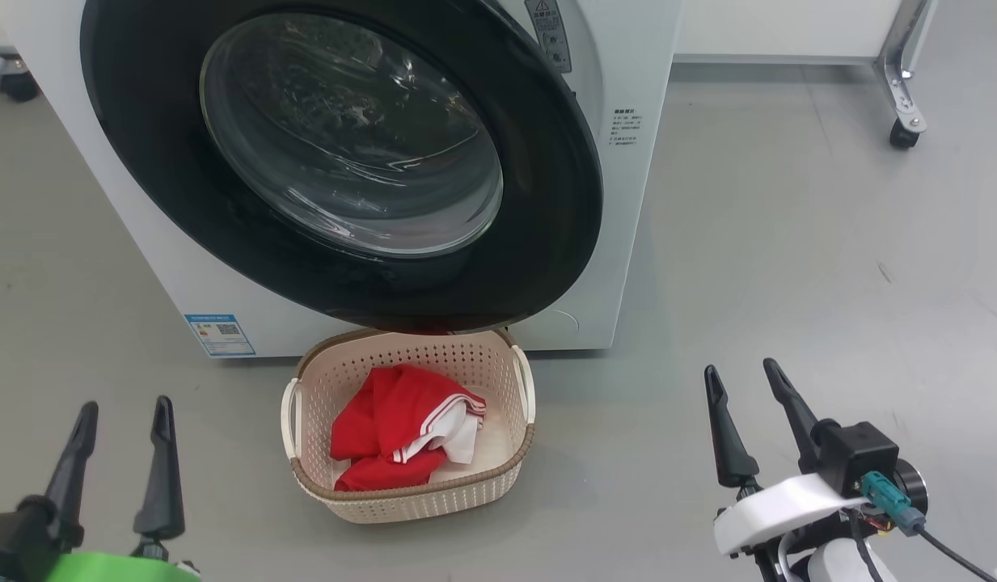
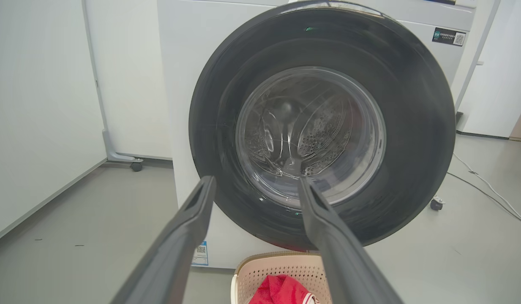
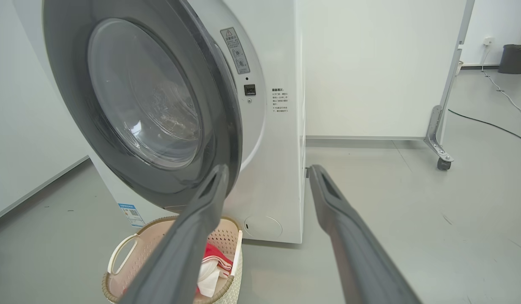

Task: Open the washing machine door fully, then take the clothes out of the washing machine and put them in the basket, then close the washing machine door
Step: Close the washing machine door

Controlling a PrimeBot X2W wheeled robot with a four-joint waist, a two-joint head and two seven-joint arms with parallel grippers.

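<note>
**Setting:** indoor test room or robotics lab, staged with a laundry set-up rather than a household laundry.

**Evidence recorded:**
- Floor [image 1: 789, 283]: bare, smooth grey and lightly scuffed.
- Washing machine [image 3: 281, 169]: white front-loader that stood free on the open floor.
- Partition panels [image 3: 370, 63]: plain white boards that served as the walls behind and beside the machine.
- Metal foot [image 3: 437, 139]: angled bracket under a panel edge, ending in a black castor [image 3: 443, 164].
- Dark cable [image 3: 488, 124]: trailed loose across the floor.
- Wall socket [image 3: 488, 41]: small, on the far white wall.
- Waste bin [image 3: 514, 58]: dark, stood against that wall.
- Basket [image 1: 498, 477]: cream plastic, set on the floor before the machine; a domestic item.
</note>
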